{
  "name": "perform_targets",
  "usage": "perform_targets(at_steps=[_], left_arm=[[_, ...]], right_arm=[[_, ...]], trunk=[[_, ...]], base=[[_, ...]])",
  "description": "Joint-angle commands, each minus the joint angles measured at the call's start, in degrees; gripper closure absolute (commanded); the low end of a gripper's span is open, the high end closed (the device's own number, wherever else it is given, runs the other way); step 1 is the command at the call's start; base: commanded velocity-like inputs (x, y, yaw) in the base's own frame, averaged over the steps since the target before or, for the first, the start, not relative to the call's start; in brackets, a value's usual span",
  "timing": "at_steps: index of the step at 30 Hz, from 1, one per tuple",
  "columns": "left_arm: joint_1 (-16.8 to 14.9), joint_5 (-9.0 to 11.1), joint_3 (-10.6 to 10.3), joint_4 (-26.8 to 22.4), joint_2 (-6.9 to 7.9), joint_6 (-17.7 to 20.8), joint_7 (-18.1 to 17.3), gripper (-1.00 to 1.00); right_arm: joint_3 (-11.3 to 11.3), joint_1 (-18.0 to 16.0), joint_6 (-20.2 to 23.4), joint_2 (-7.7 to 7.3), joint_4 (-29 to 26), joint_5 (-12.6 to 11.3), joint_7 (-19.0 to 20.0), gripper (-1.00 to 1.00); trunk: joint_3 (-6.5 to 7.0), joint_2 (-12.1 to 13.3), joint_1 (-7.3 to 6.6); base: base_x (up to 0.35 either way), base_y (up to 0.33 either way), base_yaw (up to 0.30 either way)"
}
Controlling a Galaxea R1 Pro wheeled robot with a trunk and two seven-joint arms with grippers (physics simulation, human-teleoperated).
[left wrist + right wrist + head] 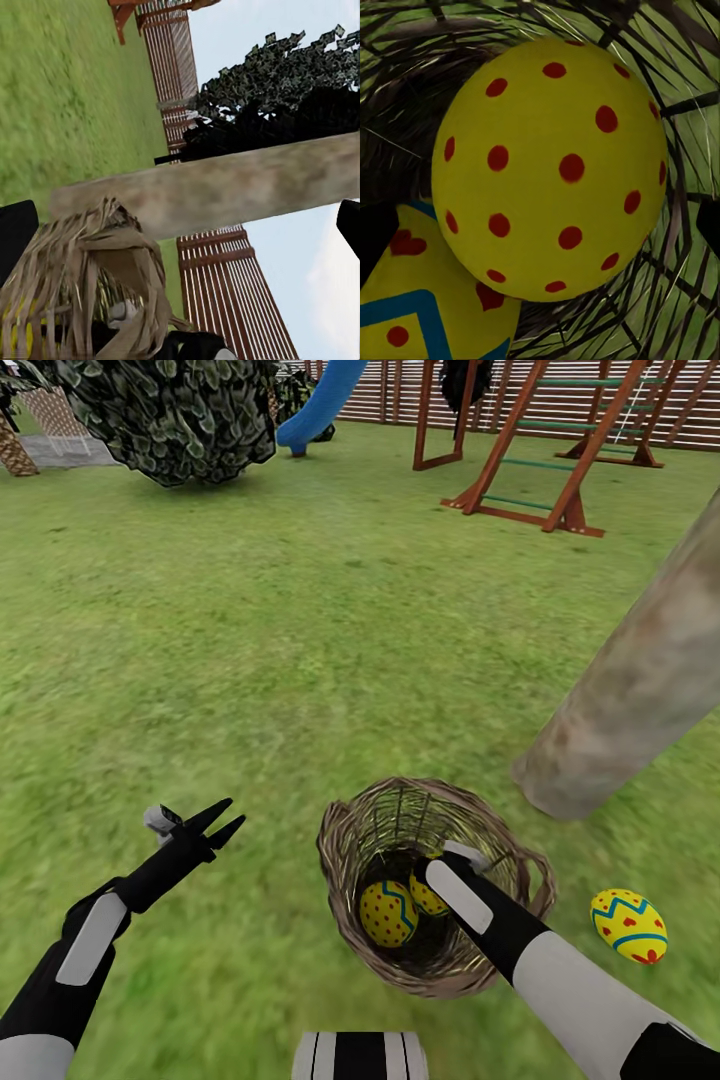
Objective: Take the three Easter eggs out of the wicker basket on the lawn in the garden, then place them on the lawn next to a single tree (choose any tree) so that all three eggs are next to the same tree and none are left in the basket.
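Two Easter eggs sit deep in the wicker basket (345, 850): a zigzag egg (387, 913) on the side toward my left arm and a dotted egg (551, 169) touching it, partly behind my right arm in the head view. The third egg (629, 925) already lies on the lawn (250, 660) just beside the basket, near the foot of the tree (640, 680), so I judge one of three done.

My right gripper (440, 885) reaches down inside the basket, pointed straight at the dotted egg. Its dark fingertips (375, 240) show at either edge of the wrist picture with the egg between and ahead of them, so the jaws stand apart and grip nothing yet. That egg is the obvious next pick, being nearer my fingers.

My left gripper (215, 822) hangs over bare grass beside the basket, fingers spread, holding nothing, out of the way.

Room is tight inside: the weave curves close around both eggs, and the rim and small loop handle (545, 885) crowd my wrist. Lifting straight up looks safest. Outside, open grass lies between basket and trunk for setting down.
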Motion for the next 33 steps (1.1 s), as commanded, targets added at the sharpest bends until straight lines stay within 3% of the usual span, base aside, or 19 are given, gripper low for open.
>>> perform_targets(at_steps=[1, 12, 24, 33], left_arm=[[-0.03, 0.23, 0.01, 0.28, -0.04, 0.37, -0.02, -1.00], [-0.03, 0.37, 0.01, 0.49, -0.17, 0.22, -0.13, -1.00], [-0.03, 0.38, -0.05, 0.49, -0.17, -2.78, -0.20, -1.00], [-0.03, 0.37, -0.07, 0.49, -0.17, -2.83, -0.20, -1.00]], right_arm=[[0.24, -0.06, 0.28, -0.07, -0.13, -0.20, -0.35, -1.00], [0.14, -0.06, 0.25, -0.15, -0.12, -0.20, -0.38, -1.00], [0.02, -0.06, 0.11, -0.22, 0.18, -0.20, -1.17, -1.00], [-0.11, -0.06, 0.13, -0.17, 0.10, -0.20, -1.23, -1.00]], trunk=[[-0.04, -0.02, 0.00], [-0.04, -0.02, 0.00], [-0.48, -0.04, 0.05], [-1.59, -0.11, 0.18]], base=[[0.152, 0.116, 0.000], [0.059, 0.041, 0.000], [0.000, 0.000, 0.000], [0.000, 0.000, 0.000]])
